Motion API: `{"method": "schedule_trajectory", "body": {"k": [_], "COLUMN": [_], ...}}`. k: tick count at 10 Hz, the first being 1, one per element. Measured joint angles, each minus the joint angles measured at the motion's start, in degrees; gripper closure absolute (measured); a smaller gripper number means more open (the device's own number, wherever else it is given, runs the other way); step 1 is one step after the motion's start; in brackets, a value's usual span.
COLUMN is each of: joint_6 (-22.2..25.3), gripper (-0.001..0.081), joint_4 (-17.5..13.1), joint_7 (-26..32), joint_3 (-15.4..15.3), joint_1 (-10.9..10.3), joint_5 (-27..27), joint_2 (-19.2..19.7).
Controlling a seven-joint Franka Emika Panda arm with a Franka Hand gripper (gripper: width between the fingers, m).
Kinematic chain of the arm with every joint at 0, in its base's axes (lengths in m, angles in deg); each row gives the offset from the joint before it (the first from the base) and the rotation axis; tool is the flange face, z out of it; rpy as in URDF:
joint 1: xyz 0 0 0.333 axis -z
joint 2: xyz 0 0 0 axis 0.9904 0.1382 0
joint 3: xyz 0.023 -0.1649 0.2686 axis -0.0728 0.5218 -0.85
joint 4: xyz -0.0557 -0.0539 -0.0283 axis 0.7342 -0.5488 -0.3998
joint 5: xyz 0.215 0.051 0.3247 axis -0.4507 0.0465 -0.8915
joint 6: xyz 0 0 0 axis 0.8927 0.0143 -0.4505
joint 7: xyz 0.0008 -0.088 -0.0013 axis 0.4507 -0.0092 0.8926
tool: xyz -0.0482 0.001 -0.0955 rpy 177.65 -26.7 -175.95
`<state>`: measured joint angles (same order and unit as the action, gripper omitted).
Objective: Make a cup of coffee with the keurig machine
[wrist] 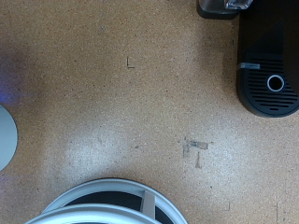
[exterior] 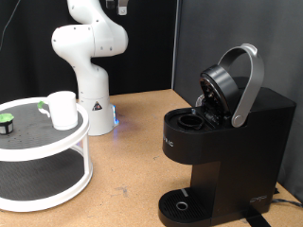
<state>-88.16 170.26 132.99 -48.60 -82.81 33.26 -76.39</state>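
The cup, a small white mug, stands on the top tier of a white round two-tier stand at the exterior view's left. The keurig machine stands at the exterior view's right with its grey-handled lid raised and the pod chamber open. Its round drip tray is bare. The wrist view looks down from high up on the machine and its drip tray. The gripper shows at the exterior view's top edge; the white arm rises out of the exterior view's top.
A small green-topped pod lies on the stand's top tier, left of the cup. The stand's rim also shows in the wrist view. The arm's base stands behind the stand. The wooden table stretches between stand and machine.
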Motion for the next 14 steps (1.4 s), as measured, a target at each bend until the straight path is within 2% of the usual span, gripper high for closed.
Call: {"method": "schedule_trajectory", "body": {"k": [2, 5, 8, 12, 14], "joint_6": [-1.15, 0.27, 2.17, 2.17, 2.24], "gripper": [0.0003, 0.0003, 0.0003, 0.0003, 0.0003], "joint_4": [0.10, 0.28, 0.28, 0.49, 0.82], "joint_7": [0.22, 4.28, 9.69, 10.79, 12.83], "joint_3": [1.20, 6.35, 11.25, 12.30, 14.32], "joint_1": [0.11, 1.33, 2.63, 2.97, 3.60], "joint_5": [0.00, 1.29, 5.47, 6.18, 8.43], "joint_2": [-0.23, -1.80, -2.89, -3.24, -3.53]}}
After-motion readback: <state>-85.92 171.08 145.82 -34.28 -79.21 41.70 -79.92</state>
